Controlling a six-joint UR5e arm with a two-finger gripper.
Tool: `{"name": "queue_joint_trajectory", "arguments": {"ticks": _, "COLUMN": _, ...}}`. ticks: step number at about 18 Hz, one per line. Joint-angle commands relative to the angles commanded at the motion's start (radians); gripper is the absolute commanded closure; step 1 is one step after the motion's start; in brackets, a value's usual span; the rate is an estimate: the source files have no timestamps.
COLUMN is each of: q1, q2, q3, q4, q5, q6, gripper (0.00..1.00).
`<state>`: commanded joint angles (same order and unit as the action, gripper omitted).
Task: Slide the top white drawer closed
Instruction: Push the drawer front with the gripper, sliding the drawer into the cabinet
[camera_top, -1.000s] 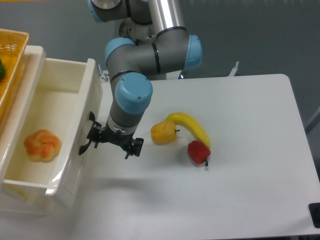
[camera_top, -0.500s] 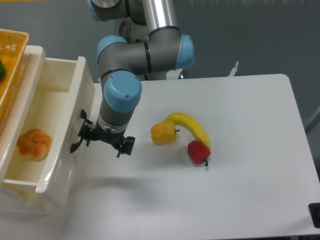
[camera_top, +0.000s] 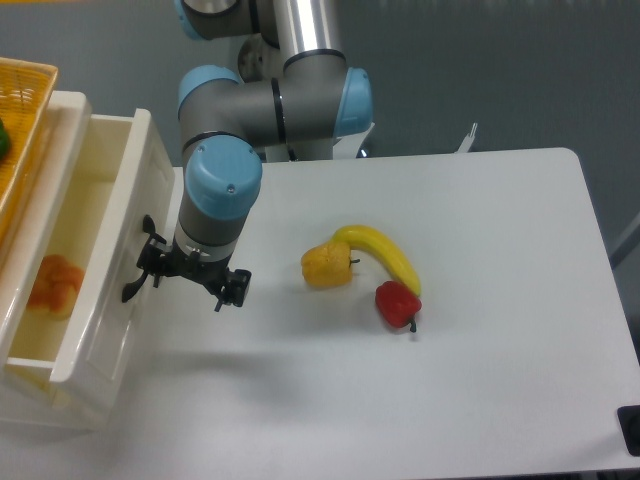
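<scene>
Since a second ago the top white drawer (camera_top: 100, 250) has slid leftward into its cabinet, front panel now further toward 9 o'clock, and the arm has travelled with it; the orange bun-like item (camera_top: 55, 285) inside has shifted toward the drawer's left wall and is partly cut off by the cabinet edge. Drawer still partly open, sitting at the far 9 o'clock side of the surface (camera_top: 450, 350), interior visible. The pincer (camera_top: 185, 282) hangs just off the drawer's front panel, one side against or right beside the curved black handle (camera_top: 135, 280); its fingers are spread, nothing held between them, though contact with the panel is hard to judge from this angle. Woven yellow basket (camera_top: 22, 110) at 10 o'clock, on top of the cabinet, a bit of green showing in it. Mid-surface, toward 3 o'clock of the pincer and well apart from it: yellow pepper (camera_top: 327, 266), banana (camera_top: 382, 255) touching it, red pepper (camera_top: 398, 303) at the banana's lower end.
</scene>
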<state>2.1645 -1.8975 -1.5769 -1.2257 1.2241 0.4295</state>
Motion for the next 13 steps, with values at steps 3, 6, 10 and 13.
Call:
{"name": "queue_joint_trajectory", "arguments": {"ticks": 3, "q1": -0.006, "q2": 0.0, "q3": -0.002, "q4": -0.002, "q5": 0.0, "q6": -0.009, "gripper": 0.0}}
{"name": "queue_joint_trajectory", "arguments": {"ticks": 6, "q1": -0.015, "q2": 0.002, "q3": 0.0, "q4": 0.0, "q5": -0.002, "q6": -0.017, "gripper": 0.0}}
{"name": "queue_joint_trajectory", "arguments": {"ticks": 10, "q1": -0.014, "q2": 0.006, "q3": 0.0, "q4": 0.0, "q5": -0.014, "q6": -0.017, "gripper": 0.0}}
{"name": "queue_joint_trajectory", "arguments": {"ticks": 13, "q1": -0.015, "q2": 0.005, "q3": 0.0, "q4": 0.0, "q5": -0.017, "q6": -0.017, "gripper": 0.0}}
